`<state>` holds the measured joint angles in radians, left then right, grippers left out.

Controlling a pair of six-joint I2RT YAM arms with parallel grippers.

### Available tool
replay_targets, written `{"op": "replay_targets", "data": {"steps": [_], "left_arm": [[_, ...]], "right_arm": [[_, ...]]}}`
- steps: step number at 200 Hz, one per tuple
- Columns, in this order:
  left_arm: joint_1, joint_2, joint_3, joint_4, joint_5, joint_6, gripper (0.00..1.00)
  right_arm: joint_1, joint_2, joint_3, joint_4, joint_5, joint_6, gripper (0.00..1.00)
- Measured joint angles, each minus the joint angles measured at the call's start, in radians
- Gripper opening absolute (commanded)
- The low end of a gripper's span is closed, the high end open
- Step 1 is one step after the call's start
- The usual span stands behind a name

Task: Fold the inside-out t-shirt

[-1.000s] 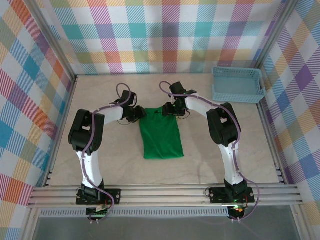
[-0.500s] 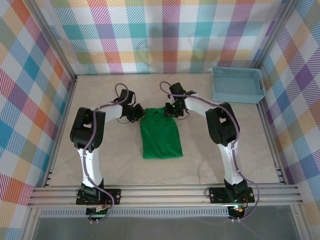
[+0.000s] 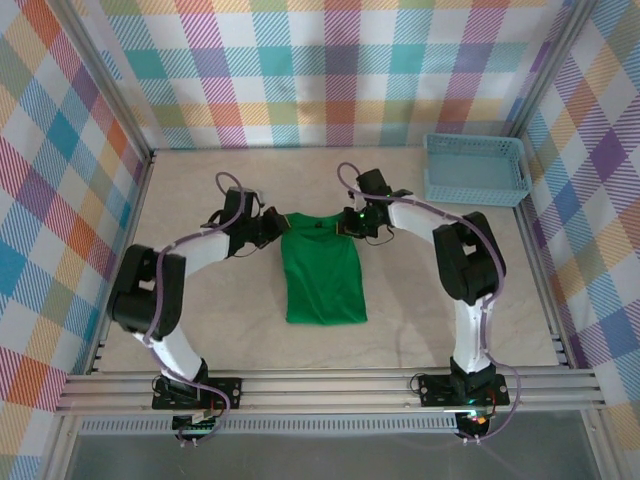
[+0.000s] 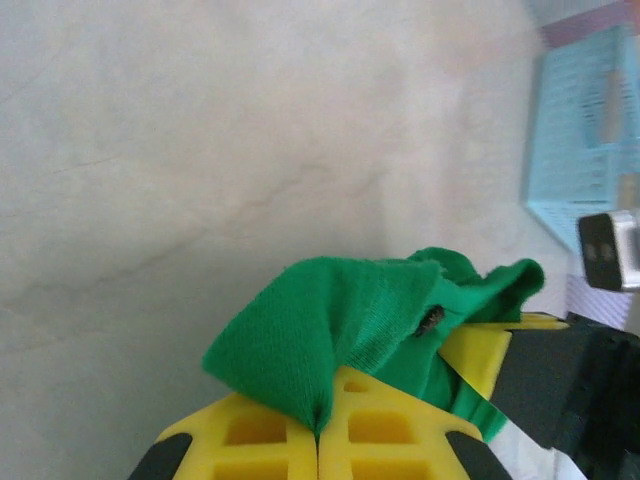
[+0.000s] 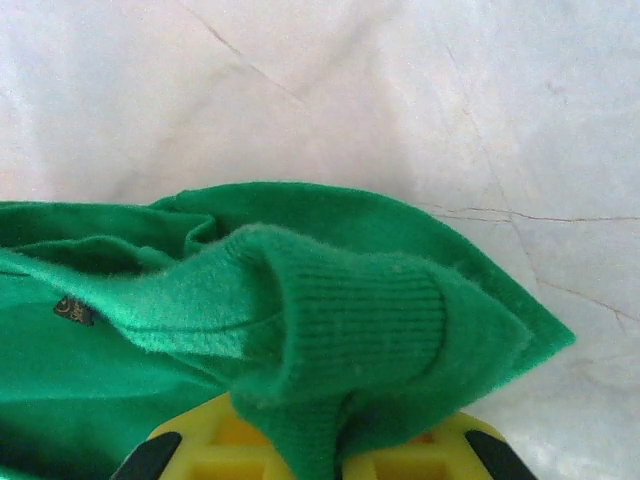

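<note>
I see the shirt lying in the middle of the surface. My left gripper pinches its far left corner, and my right gripper pinches its far right corner.

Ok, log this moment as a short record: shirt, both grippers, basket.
shirt: plain bright green cloth t-shirt, spread mid-table, collar end away from the arm bases
left gripper: shut on the shirt's far-left corner
right gripper: shut on the shirt's far-right corner
basket: light blue plastic basket, far-right corner, apart from the shirt
</note>
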<state>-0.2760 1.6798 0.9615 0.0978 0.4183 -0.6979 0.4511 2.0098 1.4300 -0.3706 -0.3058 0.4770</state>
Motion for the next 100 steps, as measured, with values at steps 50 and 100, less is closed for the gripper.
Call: {"op": "replay_targets", "data": {"steps": [50,100], "left_arm": [[0.021,-0.125,0.011,0.006,-0.019,-0.013,0.0],[0.051,-0.103,0.267,-0.064,-0.031,0.014,0.0]], "right_arm": [[-0.018,-0.092,0.035,0.056,-0.082,0.013,0.01],[-0.045,-0.035,0.346,0.005,-0.105,-0.04,0.0]]}}
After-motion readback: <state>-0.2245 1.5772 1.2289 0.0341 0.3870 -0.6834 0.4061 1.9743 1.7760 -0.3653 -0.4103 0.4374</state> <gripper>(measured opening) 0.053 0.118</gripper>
